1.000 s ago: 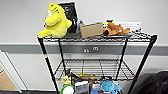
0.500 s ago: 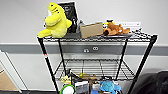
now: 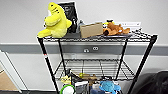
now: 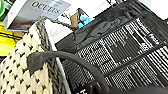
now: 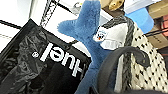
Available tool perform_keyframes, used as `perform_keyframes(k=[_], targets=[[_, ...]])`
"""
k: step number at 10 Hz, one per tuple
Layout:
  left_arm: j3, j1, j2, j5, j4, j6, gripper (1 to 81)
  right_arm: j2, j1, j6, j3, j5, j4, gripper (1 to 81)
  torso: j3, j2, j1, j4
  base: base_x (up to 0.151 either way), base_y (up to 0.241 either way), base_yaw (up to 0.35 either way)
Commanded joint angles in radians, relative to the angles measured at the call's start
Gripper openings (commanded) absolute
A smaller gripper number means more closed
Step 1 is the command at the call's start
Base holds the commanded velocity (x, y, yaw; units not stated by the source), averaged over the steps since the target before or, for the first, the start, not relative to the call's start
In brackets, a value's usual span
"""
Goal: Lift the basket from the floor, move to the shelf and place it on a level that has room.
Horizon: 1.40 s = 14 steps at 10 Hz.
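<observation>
The shelf (image 3: 45, 56) of black wire stands straight ahead against the pale wall. Its top tier carries a yellow plush toy (image 3: 56, 23). The level (image 3: 92, 68) second from the top is a bare wire grid. The basket (image 4: 16, 66) with beige woven mesh sides looms close in the left wrist view, a dark curved bar arching in front of it. In the right wrist view the basket (image 5: 148, 65) appears again with a similar dark arc across it. Neither wrist view makes the grippers' state plain.
A cardboard box (image 3: 91, 30), a black box (image 3: 69, 13) and a brown plush (image 3: 115, 28) share the top tier. The lower tier is crowded, with a blue plush (image 3: 107, 86). A blue plush (image 5: 90, 37) and a black lettered bag (image 5: 50, 62) lie in the basket, and an Oculus box (image 4: 37, 10) lies near it.
</observation>
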Motion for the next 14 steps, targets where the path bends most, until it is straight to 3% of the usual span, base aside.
perform_keyframes(k=[1, 5, 14], targets=[[0.15, -0.209, -0.077, -0.026, -0.008, -0.003, 1.0, -0.074, 0.206, 0.01, 0.156, 0.034, 0.007, 1.0, 0.0, 0.0, 0.0, 0.0, 0.0, 0.0, 0.0], [0.218, -0.286, -0.11, -0.025, -0.014, -0.034, 1.0, -0.132, 0.285, 0.01, 0.245, 0.032, 0.026, 1.0, 0.0, 0.0, 0.0, 0.0, 0.0, 0.0, 0.0], [0.37, -0.532, -0.194, -0.002, -0.016, -0.14, 1.0, -0.289, 0.538, 0.01, 0.446, -0.015, 0.153, 1.0, 0.0, 0.0, 0.0, 0.0, 0.0, 0.0, 0.0]])
